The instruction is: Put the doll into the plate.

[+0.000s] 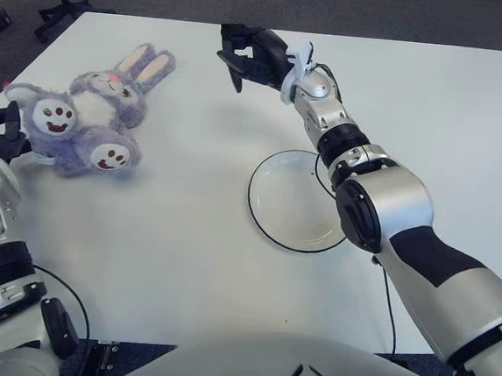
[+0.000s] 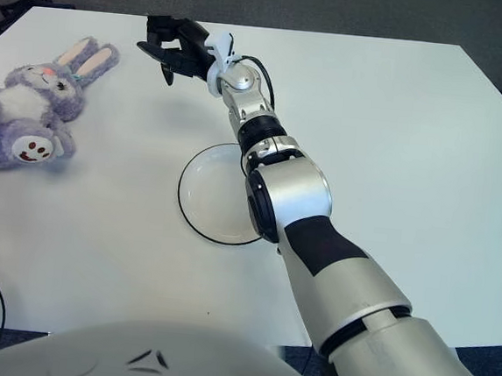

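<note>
Task status: not yet begun in effect. The doll [image 1: 85, 121], a purple plush rabbit, lies on its back on the table [image 1: 175, 252], untouched by any grasp. The left robot hand [image 1: 1, 131] sits just beside the doll's outer flank at the table's edge, fingers spread apart and holding nothing; contact with the plush cannot be confirmed. The right robot hand [image 1: 245, 55] is extended over the far part of the table, fingers curled together, empty, with the doll well off to its left. The plate [image 1: 270, 216] lies nearer the robot than that hand, beneath its forearm, and holds nothing. Remaining: grasp, lift, carry, release into plate.
</note>
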`<state>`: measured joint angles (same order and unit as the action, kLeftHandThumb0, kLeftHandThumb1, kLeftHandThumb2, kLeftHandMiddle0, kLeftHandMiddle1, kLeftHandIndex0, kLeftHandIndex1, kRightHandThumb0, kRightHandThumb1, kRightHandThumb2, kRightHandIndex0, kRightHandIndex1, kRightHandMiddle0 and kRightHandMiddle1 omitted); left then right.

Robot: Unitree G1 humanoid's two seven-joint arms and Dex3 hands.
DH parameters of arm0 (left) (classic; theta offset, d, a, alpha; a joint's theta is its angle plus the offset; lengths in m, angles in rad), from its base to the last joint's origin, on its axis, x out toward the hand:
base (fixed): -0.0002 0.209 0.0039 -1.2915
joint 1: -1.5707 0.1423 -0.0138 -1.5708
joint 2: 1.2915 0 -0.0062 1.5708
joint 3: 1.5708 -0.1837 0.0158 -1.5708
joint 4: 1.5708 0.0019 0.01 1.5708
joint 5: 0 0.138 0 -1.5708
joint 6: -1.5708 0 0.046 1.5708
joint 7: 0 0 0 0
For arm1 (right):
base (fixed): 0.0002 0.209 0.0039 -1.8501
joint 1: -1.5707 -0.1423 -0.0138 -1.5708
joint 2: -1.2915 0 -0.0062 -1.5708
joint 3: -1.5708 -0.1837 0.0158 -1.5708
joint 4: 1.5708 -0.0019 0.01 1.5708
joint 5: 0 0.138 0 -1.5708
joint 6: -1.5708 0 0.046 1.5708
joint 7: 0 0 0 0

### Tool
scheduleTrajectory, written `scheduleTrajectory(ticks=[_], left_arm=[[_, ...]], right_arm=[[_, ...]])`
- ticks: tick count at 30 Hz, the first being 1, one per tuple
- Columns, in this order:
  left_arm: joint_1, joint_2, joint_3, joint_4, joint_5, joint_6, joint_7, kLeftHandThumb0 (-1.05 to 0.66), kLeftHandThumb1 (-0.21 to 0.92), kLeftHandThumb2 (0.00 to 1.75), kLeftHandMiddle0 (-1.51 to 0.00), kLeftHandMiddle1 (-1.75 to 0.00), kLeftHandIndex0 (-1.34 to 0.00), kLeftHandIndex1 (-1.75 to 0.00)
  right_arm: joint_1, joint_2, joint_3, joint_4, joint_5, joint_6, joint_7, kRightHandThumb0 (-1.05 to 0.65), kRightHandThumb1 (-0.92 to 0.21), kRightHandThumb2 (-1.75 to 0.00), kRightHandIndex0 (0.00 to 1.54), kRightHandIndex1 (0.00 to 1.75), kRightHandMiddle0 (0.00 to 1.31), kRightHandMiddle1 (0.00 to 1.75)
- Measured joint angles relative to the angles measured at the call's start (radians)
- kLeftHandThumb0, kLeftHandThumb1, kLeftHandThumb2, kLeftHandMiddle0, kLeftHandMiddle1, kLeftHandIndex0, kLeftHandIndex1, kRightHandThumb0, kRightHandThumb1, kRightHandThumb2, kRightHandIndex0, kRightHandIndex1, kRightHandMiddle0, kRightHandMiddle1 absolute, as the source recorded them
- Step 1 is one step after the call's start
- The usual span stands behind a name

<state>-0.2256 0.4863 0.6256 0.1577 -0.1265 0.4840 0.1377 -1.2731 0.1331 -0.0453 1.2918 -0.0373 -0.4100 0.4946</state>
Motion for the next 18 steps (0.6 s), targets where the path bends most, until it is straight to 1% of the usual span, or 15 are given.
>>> scheduleTrajectory(ticks=[12,18], left_arm=[[-0.021,-0.01,-0.067,0.0,0.0,-0.037,0.001,-0.01,0.92,0.35,-0.46,-1.53,-0.26,-1.42],[-0.036,-0.022,-0.097,-0.006,0.012,-0.042,0.017,-0.01,0.92,0.35,-0.47,-1.52,-0.26,-1.44]], right_arm=[[0.0,0.0,0.0,0.0,0.0,0.0,0.003,-0.35,-0.92,-0.26,0.86,1.75,0.67,1.75],[0.003,-0.004,-0.001,0.0,0.0,0.0,0.004,-0.35,-0.92,-0.27,0.86,1.75,0.67,1.75]])
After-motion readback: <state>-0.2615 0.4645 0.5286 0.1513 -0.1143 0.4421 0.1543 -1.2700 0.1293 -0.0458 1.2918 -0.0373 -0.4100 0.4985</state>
